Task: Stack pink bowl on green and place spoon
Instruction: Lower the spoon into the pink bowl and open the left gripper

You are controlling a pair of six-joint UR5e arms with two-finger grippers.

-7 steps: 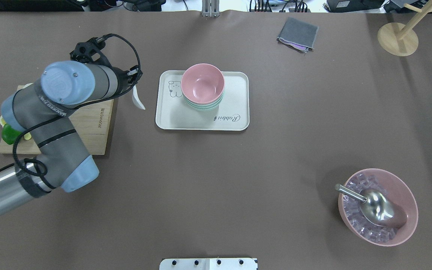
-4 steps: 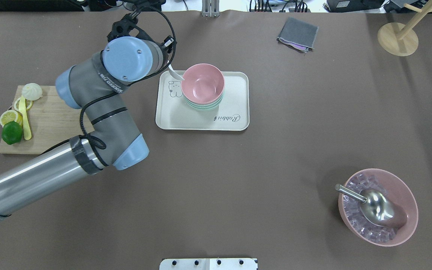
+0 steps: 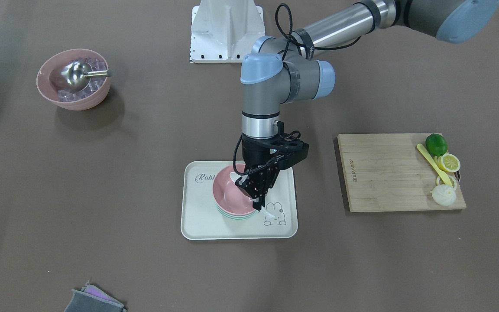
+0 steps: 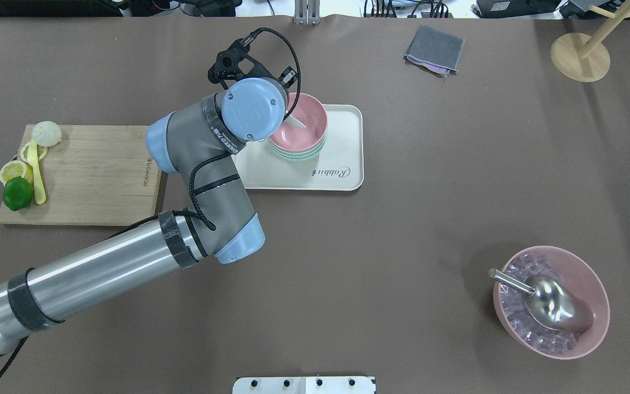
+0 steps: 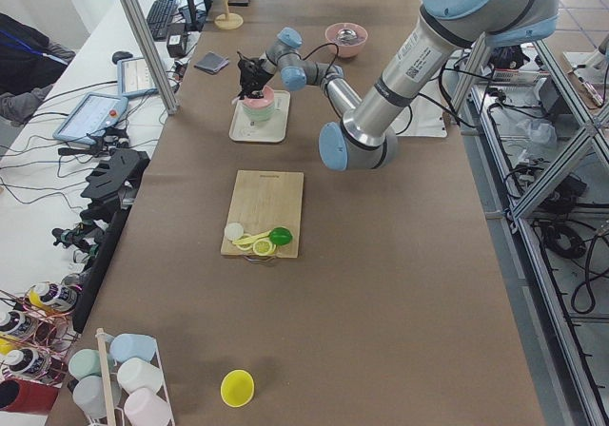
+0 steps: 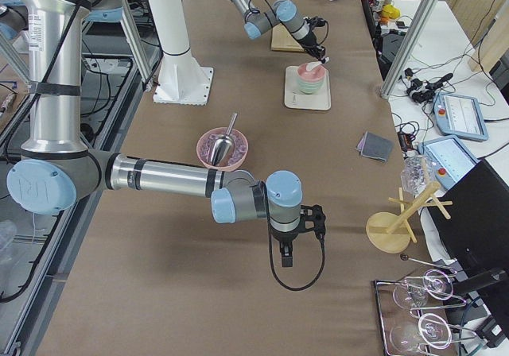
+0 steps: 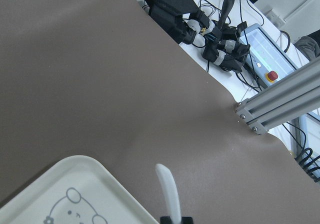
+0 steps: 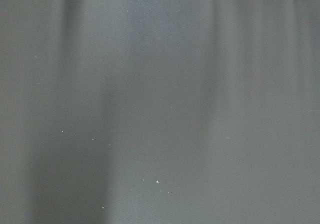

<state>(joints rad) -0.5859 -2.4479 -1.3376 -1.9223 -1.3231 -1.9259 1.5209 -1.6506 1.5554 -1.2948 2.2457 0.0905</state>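
Observation:
A pink bowl [image 4: 310, 116] sits stacked on a green bowl [image 4: 299, 158] on a cream tray [image 4: 342, 143]; the stack also shows in the front-facing view [image 3: 228, 195]. My left gripper [image 3: 259, 204] is shut on a white spoon [image 3: 269, 212] and holds it tilted at the bowl's rim. The spoon's free end [image 4: 298, 122] reaches over the inside of the pink bowl. In the left wrist view the spoon's handle [image 7: 167, 189] sticks out past the fingers. My right gripper [image 6: 286, 253] shows only in the exterior right view, low over the table; I cannot tell whether it is open or shut.
A wooden cutting board [image 4: 91, 175] with a lime, lemon slices and a yellow utensil lies left of the tray. A large pink bowl [image 4: 594, 306] with ice cubes and a metal scoop stands front right. A grey cloth [image 4: 434, 49] and a wooden stand [image 4: 580, 54] are at the back.
My left arm has swung right from over the cutting board to the tray, carrying the white spoon. The spoon is now over the pink bowl.

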